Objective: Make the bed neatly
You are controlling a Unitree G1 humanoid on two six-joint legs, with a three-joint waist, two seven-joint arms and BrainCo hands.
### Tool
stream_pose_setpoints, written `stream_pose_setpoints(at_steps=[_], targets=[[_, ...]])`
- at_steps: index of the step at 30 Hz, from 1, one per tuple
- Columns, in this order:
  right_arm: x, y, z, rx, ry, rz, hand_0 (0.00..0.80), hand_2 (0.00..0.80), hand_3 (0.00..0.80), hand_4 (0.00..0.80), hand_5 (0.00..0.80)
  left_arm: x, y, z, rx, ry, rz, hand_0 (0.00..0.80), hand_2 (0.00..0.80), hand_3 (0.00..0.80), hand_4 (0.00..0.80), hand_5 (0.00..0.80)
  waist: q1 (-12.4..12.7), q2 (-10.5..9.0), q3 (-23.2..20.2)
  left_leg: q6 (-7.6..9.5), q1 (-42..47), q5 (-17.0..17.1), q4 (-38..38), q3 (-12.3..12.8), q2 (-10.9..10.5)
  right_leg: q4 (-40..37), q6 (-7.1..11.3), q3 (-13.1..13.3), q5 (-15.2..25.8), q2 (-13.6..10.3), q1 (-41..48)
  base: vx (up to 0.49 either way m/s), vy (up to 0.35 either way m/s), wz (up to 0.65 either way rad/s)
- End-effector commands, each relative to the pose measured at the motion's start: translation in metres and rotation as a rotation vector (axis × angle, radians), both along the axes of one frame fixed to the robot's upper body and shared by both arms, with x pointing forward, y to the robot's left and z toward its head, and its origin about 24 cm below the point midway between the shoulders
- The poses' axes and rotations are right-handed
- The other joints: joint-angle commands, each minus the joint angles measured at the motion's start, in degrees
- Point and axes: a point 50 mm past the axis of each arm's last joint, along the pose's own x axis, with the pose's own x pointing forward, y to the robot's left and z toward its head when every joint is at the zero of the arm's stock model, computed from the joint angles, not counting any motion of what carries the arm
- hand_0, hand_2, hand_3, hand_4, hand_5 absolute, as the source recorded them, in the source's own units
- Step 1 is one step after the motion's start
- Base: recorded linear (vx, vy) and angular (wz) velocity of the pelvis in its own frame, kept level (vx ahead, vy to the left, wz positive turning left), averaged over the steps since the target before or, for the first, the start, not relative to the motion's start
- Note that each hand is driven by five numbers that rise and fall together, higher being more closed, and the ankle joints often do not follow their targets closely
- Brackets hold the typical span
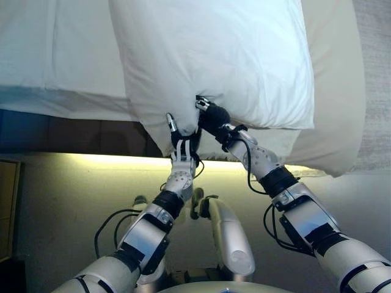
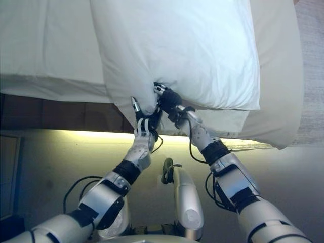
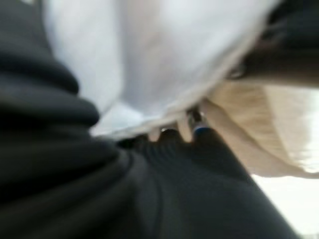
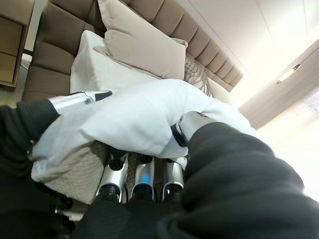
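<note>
1. Both hands are at the near edge of the white pillow (image 1: 214,61): right hand (image 1: 214,119) with fingers and thumb clamped on its corner, left hand (image 1: 182,146) open just beside.
2. Pillow lies on the white bed sheet (image 1: 55,49), over a beige pillow (image 1: 333,91).

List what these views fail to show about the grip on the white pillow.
- Left robot hand: in its wrist view the dark cover fills the frame and everything is blurred; fingertips vanish into the white pillow.
- Right robot hand: fingertips tucked under the pillow's edge.
- Pillow's far end: cut off by the eye views' top edge.
</note>
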Motion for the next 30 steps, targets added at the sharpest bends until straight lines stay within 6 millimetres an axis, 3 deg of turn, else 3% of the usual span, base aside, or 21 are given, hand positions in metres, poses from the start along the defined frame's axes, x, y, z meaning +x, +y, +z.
stream_pose_setpoints(at_steps=[1,6,7,8,9,30], targets=[[-0.013,0.035,0.045,0.077,-0.178,0.164,0.800,0.800,0.800,0.800,0.800,-0.008,-0.062,0.052,-0.071,-0.173,-0.173,0.000,0.000,0.000,0.000,0.000,-0.9,-0.49,-1.6,3.81,-0.6,4.2,-2.7,-0.1,-1.4,-2.5,1.60,0.8,1.6,-2.6,3.9,0.000,0.000,0.00],[-0.010,0.033,0.044,0.062,-0.167,0.149,0.800,0.800,0.800,0.800,0.800,-0.005,-0.057,0.057,-0.075,-0.186,-0.120,0.000,0.000,0.000,0.000,0.000,-0.9,-0.29,-1.9,3.74,-0.5,4.4,-2.8,-0.1,-1.3,-2.3,1.65,0.8,1.5,-2.7,4.0,0.000,0.006,-0.04],[-0.010,0.032,0.044,0.060,-0.162,0.144,0.800,0.800,0.800,0.800,0.800,-0.004,-0.055,0.058,-0.078,-0.191,-0.107,0.242,0.242,0.242,0.242,0.242,-1.0,-0.21,-2.0,3.72,-0.3,4.5,-3.0,-0.1,-1.4,-2.4,1.64,0.9,1.5,-2.7,4.1,0.002,0.014,-0.04],[-0.009,0.030,0.043,0.059,-0.157,0.137,0.800,0.800,0.800,0.800,0.800,-0.003,-0.053,0.060,-0.077,-0.196,-0.097,0.417,0.417,0.417,0.417,0.417,-1.0,-0.14,-2.0,3.71,-0.3,4.6,-3.1,-0.1,-1.4,-2.4,1.64,0.9,1.5,-2.7,4.1,0.000,0.000,0.00],[-0.007,0.028,0.043,0.055,-0.154,0.131,0.800,0.800,0.800,0.800,0.800,-0.002,-0.051,0.061,-0.078,-0.203,-0.082,0.800,0.800,0.800,0.800,0.800,-1.0,0.00,-2.0,3.69,-0.3,4.7,-3.2,-0.1,-1.4,-2.5,1.63,0.9,1.5,-2.8,4.1,0.000,0.000,0.00],[0.004,0.001,0.027,-0.021,-0.113,0.046,0.800,0.800,0.800,0.800,0.800,0.016,-0.010,0.066,-0.027,-0.194,0.060,0.800,0.800,0.800,0.800,0.800,-0.3,1.48,-2.4,3.31,-1.0,5.7,-3.6,-0.9,-2.1,-1.5,2.03,0.3,1.7,-4.0,3.0,0.000,0.000,0.00]])
